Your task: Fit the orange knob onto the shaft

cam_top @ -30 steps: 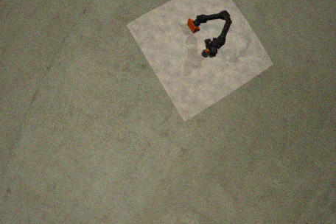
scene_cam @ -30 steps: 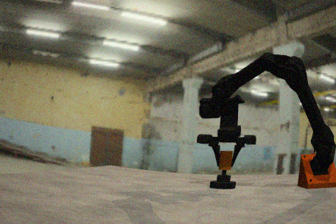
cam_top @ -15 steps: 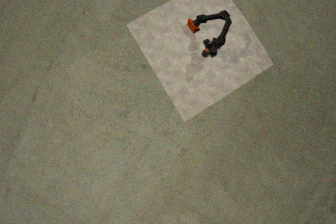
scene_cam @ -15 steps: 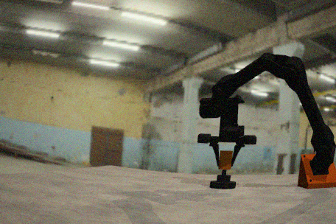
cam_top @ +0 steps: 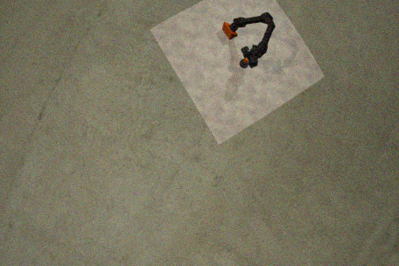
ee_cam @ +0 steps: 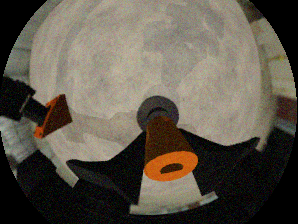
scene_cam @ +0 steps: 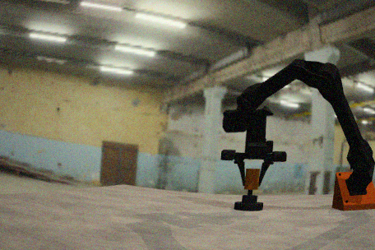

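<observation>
The orange knob point(cam_top: 246, 60) point(scene_cam: 252, 178) point(ee_cam: 159, 137) is upright between the fingers of my gripper point(scene_cam: 252, 185) point(ee_cam: 162, 132), which is shut on it. The knob's upper end shows its dark hole in the wrist view. The dark round pedestal point(cam_top: 243, 64) point(scene_cam: 248, 206) point(ee_cam: 143, 114) stands below. In the exterior view a short length of the dark shaft point(scene_cam: 250, 192) shows between the knob's bottom and the pedestal, slightly left of the knob's centre line. Whether the shaft's tip is inside the knob or just touches it is hidden, and so is its flat side.
The arm's orange base point(cam_top: 228, 31) point(scene_cam: 349, 199) point(ee_cam: 61, 116) stands to the right of the pedestal in the exterior view and at the left in the wrist view. The arm arches high between base and gripper. A pale square mat point(cam_top: 206, 85) lies under everything.
</observation>
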### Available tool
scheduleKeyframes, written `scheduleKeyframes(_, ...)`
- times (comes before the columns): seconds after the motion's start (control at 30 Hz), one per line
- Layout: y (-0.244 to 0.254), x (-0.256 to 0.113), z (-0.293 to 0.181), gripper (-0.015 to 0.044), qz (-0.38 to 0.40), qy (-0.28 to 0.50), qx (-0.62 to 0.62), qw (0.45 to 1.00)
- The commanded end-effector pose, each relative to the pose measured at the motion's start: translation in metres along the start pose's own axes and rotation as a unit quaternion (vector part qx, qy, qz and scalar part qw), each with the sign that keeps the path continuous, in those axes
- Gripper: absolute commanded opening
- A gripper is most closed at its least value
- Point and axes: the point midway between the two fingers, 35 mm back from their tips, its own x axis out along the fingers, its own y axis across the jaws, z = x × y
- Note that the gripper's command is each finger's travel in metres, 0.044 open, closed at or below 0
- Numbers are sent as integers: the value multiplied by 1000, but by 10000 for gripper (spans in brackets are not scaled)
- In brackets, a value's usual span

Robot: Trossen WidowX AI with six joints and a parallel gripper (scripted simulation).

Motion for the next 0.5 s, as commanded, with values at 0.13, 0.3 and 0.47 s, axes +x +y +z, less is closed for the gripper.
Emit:
scheduleKeyframes(0.13,-2,-4,2,0,-2,1,-64,998)
scheduleKeyframes(0.3,-4,-4,3,0,-2,1,-107,994)
scheduleKeyframes(0.47,-3,-2,3,0,-2,1,-107,994)
